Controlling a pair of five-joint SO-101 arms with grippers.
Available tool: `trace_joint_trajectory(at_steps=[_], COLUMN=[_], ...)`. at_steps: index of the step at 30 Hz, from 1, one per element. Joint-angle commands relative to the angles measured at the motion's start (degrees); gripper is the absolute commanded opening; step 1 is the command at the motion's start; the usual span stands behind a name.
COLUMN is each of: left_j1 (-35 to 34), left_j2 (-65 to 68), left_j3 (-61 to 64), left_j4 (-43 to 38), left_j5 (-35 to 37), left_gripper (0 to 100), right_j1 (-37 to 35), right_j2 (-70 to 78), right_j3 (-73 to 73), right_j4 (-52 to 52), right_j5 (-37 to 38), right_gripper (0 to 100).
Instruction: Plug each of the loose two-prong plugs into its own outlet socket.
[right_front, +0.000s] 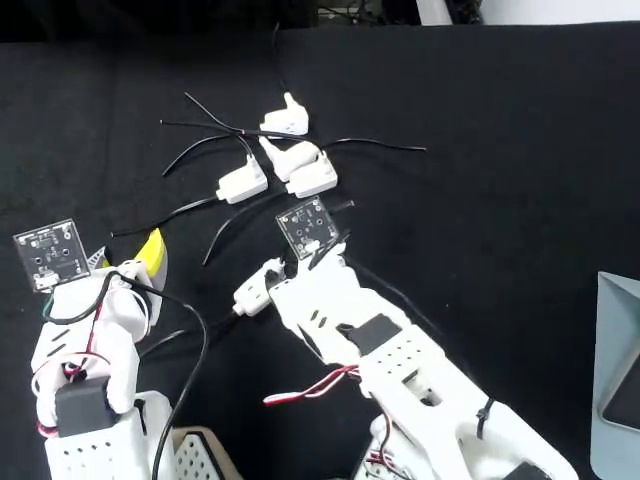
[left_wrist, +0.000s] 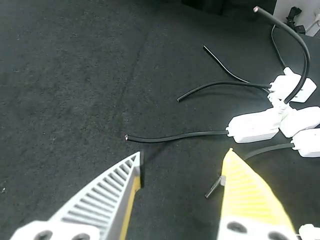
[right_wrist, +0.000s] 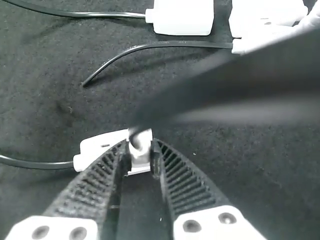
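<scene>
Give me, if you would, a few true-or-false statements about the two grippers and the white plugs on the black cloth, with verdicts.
1. The left gripper is open with nothing between its fingers. True.
2. The right gripper is shut on a white plastic plug. True.
3. Both of the left gripper's fingers are yellow. False: the yellow ribbed finger faces a pale grey finger.
4. The loose white plugs trail white cables. False: their thin cables are black.
5. The loose plugs lie clustered on the black cloth. True.
</scene>
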Motion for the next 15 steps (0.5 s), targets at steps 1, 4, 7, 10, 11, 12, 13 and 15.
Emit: trace_joint_trajectory(at_steps=[1,4,7,10,11,12,13,15], left_j1=[-0.6,-0.6,-0.6,-0.6,-0.6,-0.6,-0.6,-0.6], left_j2=[-0.3,-0.3,-0.3,-0.3,-0.3,-0.3,-0.3,-0.3], left_j3=[-0.6,-0.6,-0.6,-0.6,-0.6,-0.6,-0.6,-0.6], left_j4=[-1.2,-1.2,-1.2,-1.2,-1.2,-1.2,-1.2,-1.2], left_j5=[0.4,0.4,0.4,0.4,0.4,0.4,0.4,0.4], left_gripper=[26,26,26,26,26,26,26,26], right_j1=[-0.7,-0.7,-0.7,-0.7,-0.7,-0.8,-0.8,-1.8], right_j2=[3.2,7.4,10.2,10.9,10.9,10.9,10.9,10.8], right_j3=[-2.6,-4.3,-5.4,-5.1,-5.1,-5.1,-5.4,-6.3], right_j4=[-0.6,-0.6,-0.6,-0.6,-0.4,0.4,1.8,5.1], right_j5=[0.5,0.5,0.5,0.5,0.6,1.1,2.4,4.4], right_gripper=[1.1,1.1,1.1,1.1,1.1,1.1,1.1,1.1])
